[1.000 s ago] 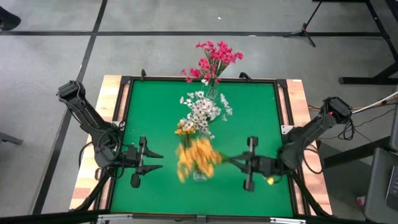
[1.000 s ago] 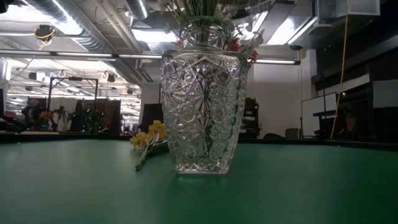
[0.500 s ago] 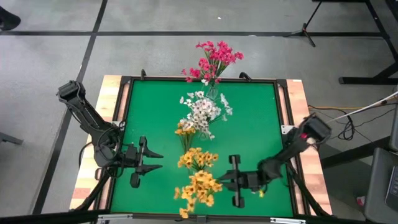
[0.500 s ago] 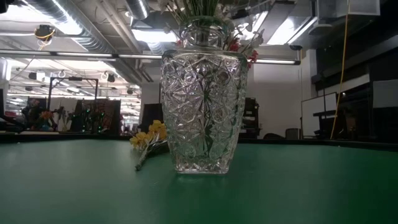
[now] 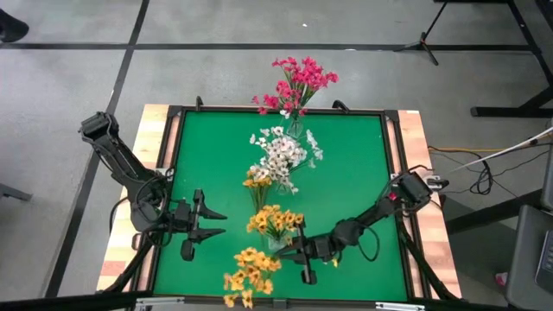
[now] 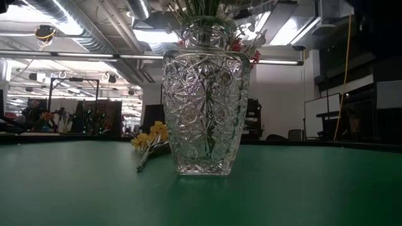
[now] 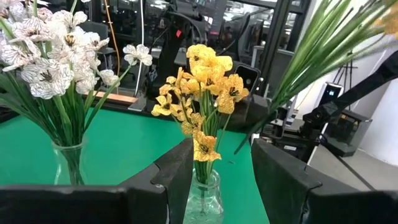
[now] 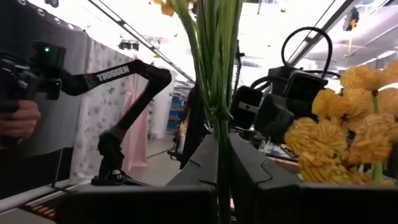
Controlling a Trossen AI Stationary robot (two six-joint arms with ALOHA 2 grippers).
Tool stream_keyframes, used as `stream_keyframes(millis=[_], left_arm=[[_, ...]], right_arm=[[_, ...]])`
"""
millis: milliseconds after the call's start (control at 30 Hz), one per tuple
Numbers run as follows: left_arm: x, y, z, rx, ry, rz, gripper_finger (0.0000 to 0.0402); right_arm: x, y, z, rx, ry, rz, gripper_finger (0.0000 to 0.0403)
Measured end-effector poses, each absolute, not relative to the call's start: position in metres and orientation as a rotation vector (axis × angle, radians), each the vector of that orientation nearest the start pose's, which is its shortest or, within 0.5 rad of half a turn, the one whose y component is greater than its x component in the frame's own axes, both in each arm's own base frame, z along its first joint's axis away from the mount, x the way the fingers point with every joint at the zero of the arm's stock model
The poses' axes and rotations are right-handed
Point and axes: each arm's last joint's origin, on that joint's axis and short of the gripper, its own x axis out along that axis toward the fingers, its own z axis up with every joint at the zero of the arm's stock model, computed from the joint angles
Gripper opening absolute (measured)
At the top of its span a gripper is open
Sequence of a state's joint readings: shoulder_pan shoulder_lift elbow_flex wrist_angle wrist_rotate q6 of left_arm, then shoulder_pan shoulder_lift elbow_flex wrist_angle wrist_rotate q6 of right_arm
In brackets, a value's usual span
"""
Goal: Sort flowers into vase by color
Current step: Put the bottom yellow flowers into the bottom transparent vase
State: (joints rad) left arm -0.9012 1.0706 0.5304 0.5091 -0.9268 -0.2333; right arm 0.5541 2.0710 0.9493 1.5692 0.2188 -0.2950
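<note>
The right claw pinches a bundle of thin green flower stems between its dark fingers. Yellow-orange blossoms cluster beside it; beyond stands another dark arm, and a person's hand at the edge.

Vases line the middle, sides lie open

We see three clear glass vases running twelve to six down the green felt table; bare felt at three and nine.
</note>
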Motion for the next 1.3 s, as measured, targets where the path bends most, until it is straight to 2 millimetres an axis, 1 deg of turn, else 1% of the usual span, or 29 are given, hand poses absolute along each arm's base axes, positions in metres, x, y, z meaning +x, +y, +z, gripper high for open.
stream_keyframes(millis=[200,500,567,700,1200,1300], left_arm=[[0.154,-0.158,0.258,-0.203,0.018,0.027,0.0159],[0.154,-0.158,0.258,-0.201,0.018,0.027,0.0159],[0.154,-0.158,0.258,-0.201,0.018,0.027,0.0159],[0.154,-0.158,0.258,-0.198,0.019,0.029,0.0159],[0.154,-0.158,0.257,-0.195,0.021,0.029,0.0159],[0.154,-0.158,0.257,-0.195,0.021,0.029,0.0159]], right_arm=[[0.345,0.194,0.172,-0.153,-0.446,0.276,0.0014],[0.352,0.181,0.172,-0.177,-0.444,0.253,0.0014],[0.354,0.180,0.167,-0.176,-0.440,0.261,0.0014],[0.356,0.178,0.159,-0.150,-0.407,0.272,0.0014],[0.356,0.178,0.157,-0.148,-0.388,0.258,0.0013],[0.359,0.177,0.154,-0.151,-0.349,0.260,0.0013]])
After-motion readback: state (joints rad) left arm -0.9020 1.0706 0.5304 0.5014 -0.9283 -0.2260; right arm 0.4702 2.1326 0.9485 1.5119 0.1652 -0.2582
